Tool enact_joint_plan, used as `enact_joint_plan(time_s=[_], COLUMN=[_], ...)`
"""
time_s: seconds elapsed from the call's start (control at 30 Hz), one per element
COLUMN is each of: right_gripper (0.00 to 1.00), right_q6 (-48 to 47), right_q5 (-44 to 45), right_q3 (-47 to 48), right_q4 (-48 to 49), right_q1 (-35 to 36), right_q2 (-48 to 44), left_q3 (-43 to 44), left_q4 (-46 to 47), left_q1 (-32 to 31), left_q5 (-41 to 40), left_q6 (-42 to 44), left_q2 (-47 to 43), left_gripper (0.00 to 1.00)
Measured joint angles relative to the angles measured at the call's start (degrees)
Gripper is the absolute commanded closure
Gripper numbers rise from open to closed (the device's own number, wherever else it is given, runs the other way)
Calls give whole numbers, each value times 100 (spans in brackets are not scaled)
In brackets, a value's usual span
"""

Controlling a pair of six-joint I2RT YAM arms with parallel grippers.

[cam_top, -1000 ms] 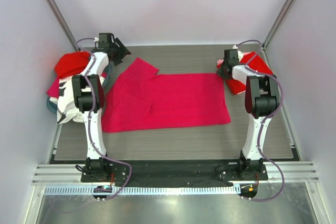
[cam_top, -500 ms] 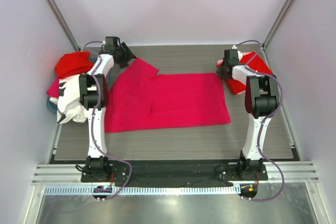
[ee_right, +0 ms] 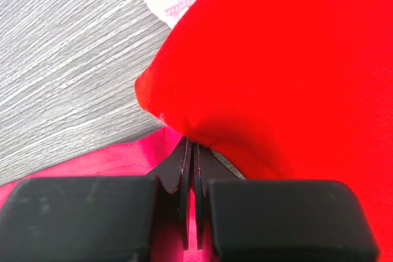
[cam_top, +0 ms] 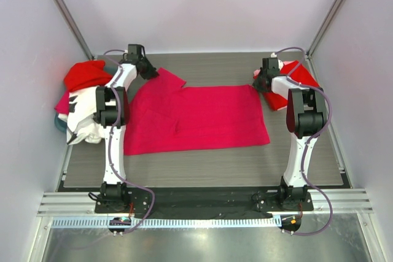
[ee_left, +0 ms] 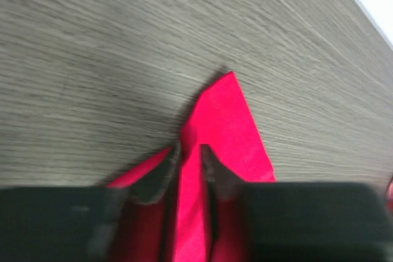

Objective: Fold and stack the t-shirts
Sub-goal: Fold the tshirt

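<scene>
The left gripper (ee_left: 189, 161) pinches a ridge of sleeve on the crimson t-shirt (cam_top: 196, 118). The right gripper (ee_right: 191, 151), tips pressed together, sits at the shirt's far corner beside a red garment (ee_right: 295, 59). The shirt lies flat on the table (cam_top: 202, 167).

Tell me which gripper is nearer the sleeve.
Left. The left gripper has the sleeve between its fingers; the right gripper sits at the far opposite corner of the shirt.

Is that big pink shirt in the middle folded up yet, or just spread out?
Mostly spread: the pink t-shirt lies flat and wide on the table, with one sleeve sticking out at its far left corner.
</scene>
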Motion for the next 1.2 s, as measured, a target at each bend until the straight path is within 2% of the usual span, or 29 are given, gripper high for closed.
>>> enact_joint_plan(time_s=[0.03, 0.07, 0.43, 1.0, 1.2], right_gripper=[97, 97, 99, 99, 99], right_q6=[0, 2, 13, 22, 17], right_q5=[-15, -31, -203, -509, -555], right_q3=[0, 0, -22, -385, -590], right_q4=[0, 0, -4, -184, -310], right_q1=[0, 0, -2, -2, -2], right_q2=[0, 0, -48, -822, -1086], left_q3=[0, 0, -4, -1792, -2122], left_q4=[-35, -74, -144, 192, 262], left_q1=[2, 4, 2, -94, -177], left_q5=[-42, -81, -273, -459, -522], left_q6=[24, 57, 391, 511, 542], left_q2=[0, 0, -35, -1759, -1974], left_gripper=[90, 100, 100, 100, 100])
